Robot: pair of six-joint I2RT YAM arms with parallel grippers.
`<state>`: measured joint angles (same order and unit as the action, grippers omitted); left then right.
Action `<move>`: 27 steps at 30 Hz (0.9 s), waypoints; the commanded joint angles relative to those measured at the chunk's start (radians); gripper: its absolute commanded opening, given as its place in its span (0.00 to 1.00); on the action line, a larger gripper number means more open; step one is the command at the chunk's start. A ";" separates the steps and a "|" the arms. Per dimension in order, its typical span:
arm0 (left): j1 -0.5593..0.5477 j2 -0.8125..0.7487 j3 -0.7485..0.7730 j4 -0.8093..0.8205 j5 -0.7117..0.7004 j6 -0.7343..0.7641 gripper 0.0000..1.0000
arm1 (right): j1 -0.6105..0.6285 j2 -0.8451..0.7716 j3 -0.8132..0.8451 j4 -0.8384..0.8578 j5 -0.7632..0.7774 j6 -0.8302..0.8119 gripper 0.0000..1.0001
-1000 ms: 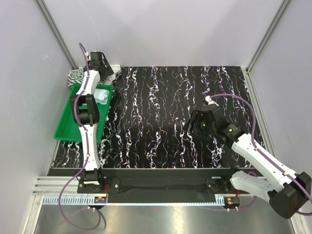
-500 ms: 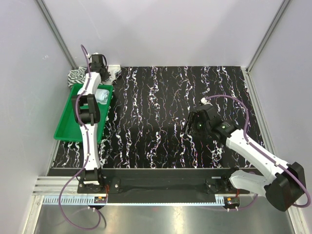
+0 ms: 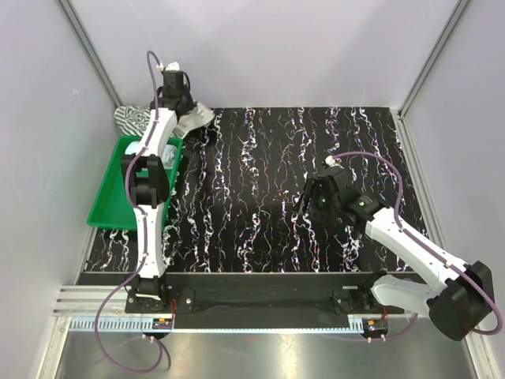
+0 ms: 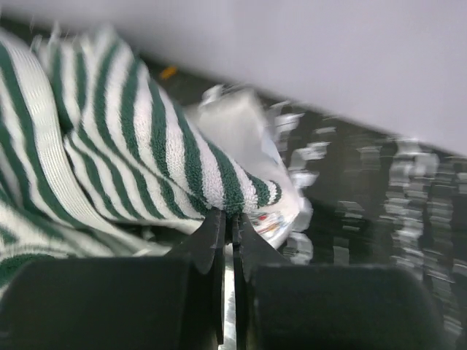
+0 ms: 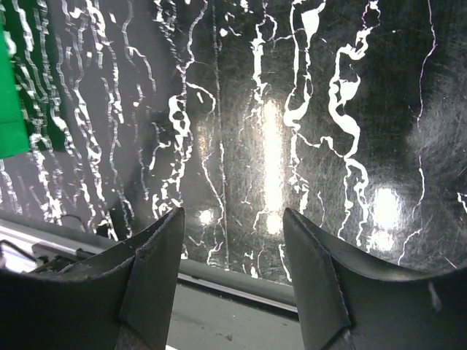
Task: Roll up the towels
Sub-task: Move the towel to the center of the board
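Note:
The striped towel point(image 3: 130, 117) lies bunched at the table's back left corner, behind the green tray, and one edge of it is drawn rightward to about point(image 3: 197, 116). My left gripper point(image 3: 186, 117) is shut on that edge. In the left wrist view the closed gripper point(image 4: 232, 219) pinches a fold of the striped towel point(image 4: 146, 146), which fills the left of the frame. The light blue towel point(image 3: 169, 156) sits in the tray, mostly hidden by the left arm. My right gripper point(image 3: 309, 202) hovers open over the bare table right of centre, and the right wrist view shows nothing in the gripper point(image 5: 232, 213).
The green tray point(image 3: 106, 205) stands along the left side of the black marbled table point(image 3: 252, 181), and its corner point(image 5: 11, 109) shows in the right wrist view. Grey walls close off the back and both sides. The table's near edge rail point(image 5: 241, 281) lies just below the right fingers.
My left gripper has shut on the striped towel's edge and risen toward the back right, pulling the edge out. The right gripper has barely moved, still open.

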<state>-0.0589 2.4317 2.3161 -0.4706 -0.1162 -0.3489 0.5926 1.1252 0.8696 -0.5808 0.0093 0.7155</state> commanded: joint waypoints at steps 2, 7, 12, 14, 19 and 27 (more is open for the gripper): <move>-0.039 -0.204 0.032 0.096 0.018 0.033 0.00 | -0.002 -0.094 0.040 -0.047 0.037 0.018 0.64; -0.126 -0.275 0.054 0.081 0.127 0.080 0.00 | -0.002 -0.176 0.057 -0.115 0.116 0.027 0.64; -0.286 -0.425 -0.023 -0.059 0.158 0.149 0.00 | -0.002 -0.228 0.152 -0.239 0.248 0.035 0.64; -0.330 -0.549 -0.152 -0.063 0.138 0.124 0.00 | -0.004 -0.251 0.183 -0.272 0.293 0.038 0.65; -0.479 -0.787 -0.685 0.042 0.237 0.028 0.00 | -0.001 -0.281 0.238 -0.358 0.392 0.079 0.69; -0.628 -0.934 -1.126 0.142 0.250 -0.073 0.99 | -0.007 -0.246 0.126 -0.330 0.403 0.156 0.84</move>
<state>-0.7006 1.5372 1.2736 -0.4126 0.1291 -0.3557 0.5926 0.8478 1.0393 -0.9058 0.3710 0.8120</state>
